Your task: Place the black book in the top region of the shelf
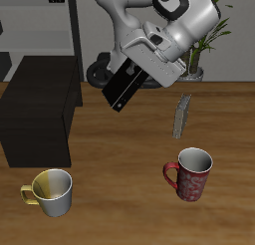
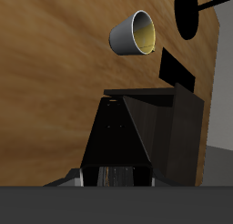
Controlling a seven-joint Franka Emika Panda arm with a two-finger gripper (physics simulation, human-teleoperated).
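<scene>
The black book (image 1: pixel 124 87) hangs tilted in the air above the table, held in my gripper (image 1: pixel 142 74), which is shut on it. In the wrist view the book (image 2: pixel 116 137) stretches away from the fingers. The shelf (image 1: pixel 40 110) is a large matte black box standing on the table beside the book, a short gap away from the book's lower end. It shows in the wrist view as a black panel (image 2: pixel 175 127) past the book. The shelf's top (image 1: pixel 45 74) is bare.
A thin grey book (image 1: pixel 182 116) stands upright behind a red mug (image 1: pixel 190 173). A grey mug with yellow inside (image 1: pixel 52 190) sits near the front edge, also in the wrist view (image 2: pixel 136 34). A tall pale grey rack (image 1: pixel 45 25) stands behind the shelf. A plant (image 1: pixel 204 45) stands at the back.
</scene>
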